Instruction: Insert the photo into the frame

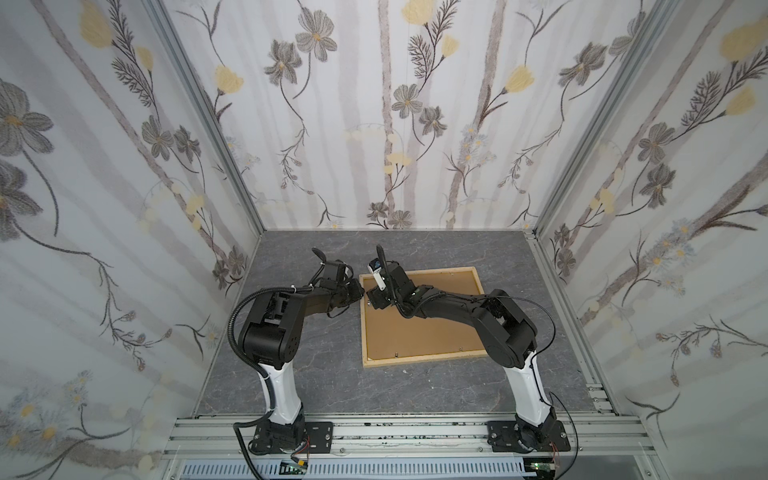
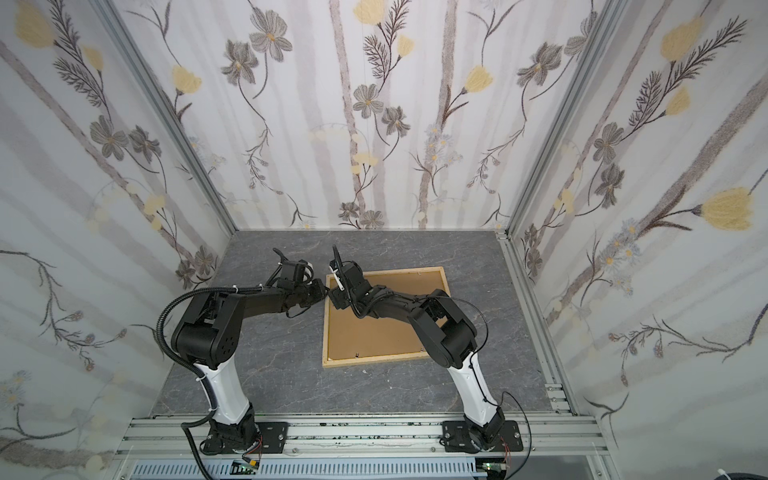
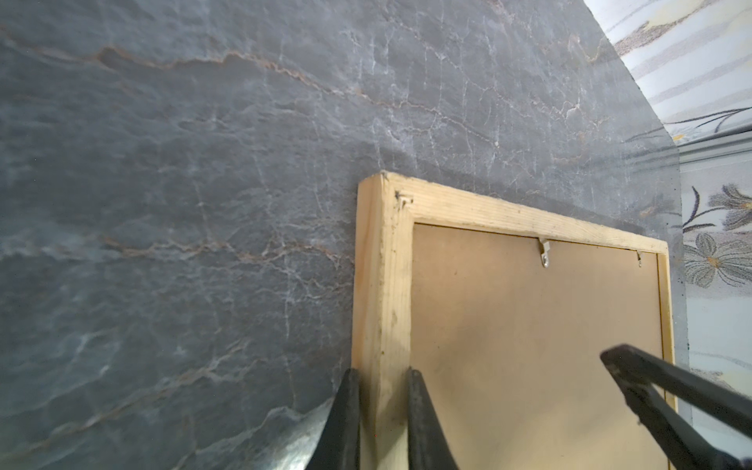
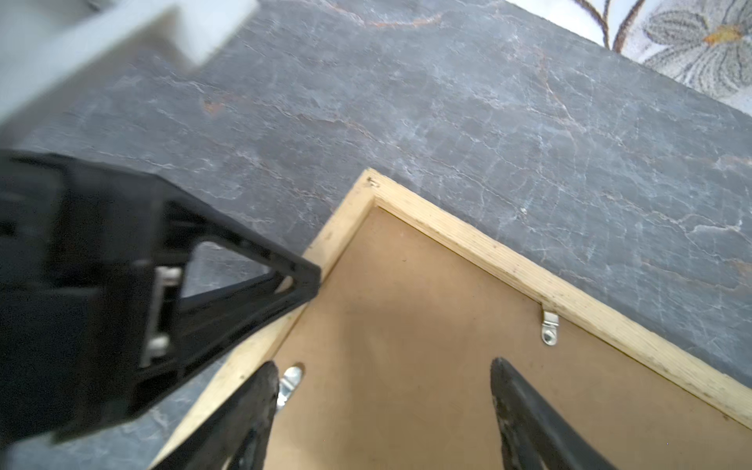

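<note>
The left pincer point(image 3: 381, 374) gripped the frame point(image 3: 508, 215) side rail; the right pincer point(image 4: 384, 364) stood open over the backing panel point(image 4: 407, 293).

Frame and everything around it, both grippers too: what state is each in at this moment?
Frame: flat on the table, back side up.
Backing board: seated inside the frame.
Metal tab: standing up by the gripped side rail.
Left gripper: jaws closed on the frame's side rail.
Right gripper: jaws open, over the board, holding nothing.
Photo: not visible.
</note>
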